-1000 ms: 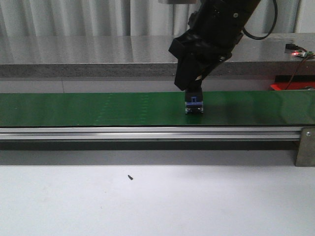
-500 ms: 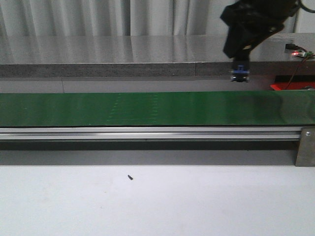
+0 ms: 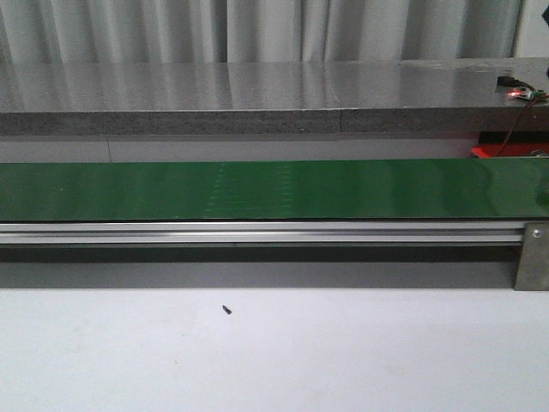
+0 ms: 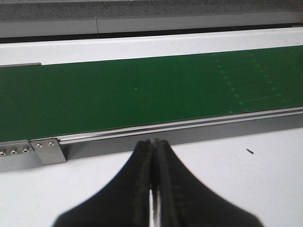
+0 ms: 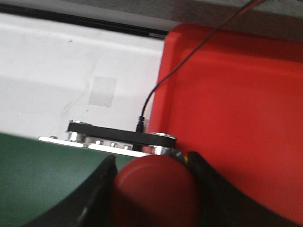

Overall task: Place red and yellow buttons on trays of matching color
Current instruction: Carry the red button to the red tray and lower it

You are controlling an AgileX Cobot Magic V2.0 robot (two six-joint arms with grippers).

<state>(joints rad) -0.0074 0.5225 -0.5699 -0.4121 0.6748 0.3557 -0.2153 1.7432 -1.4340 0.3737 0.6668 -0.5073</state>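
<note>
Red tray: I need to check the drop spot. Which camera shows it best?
The right wrist view: the red tray fills its right side, beside the red button in the right hand. The front view shows only a sliver at the right edge; the left wrist view shows none.

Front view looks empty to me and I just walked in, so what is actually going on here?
The arms are out of the front view. The right claw is shut on a red button and hangs near the edge of the red tray, just past the end of the green conveyor belt. The button is not yet set down. The left claw is shut, holds nothing, and hovers over the white table beside the belt.
</note>
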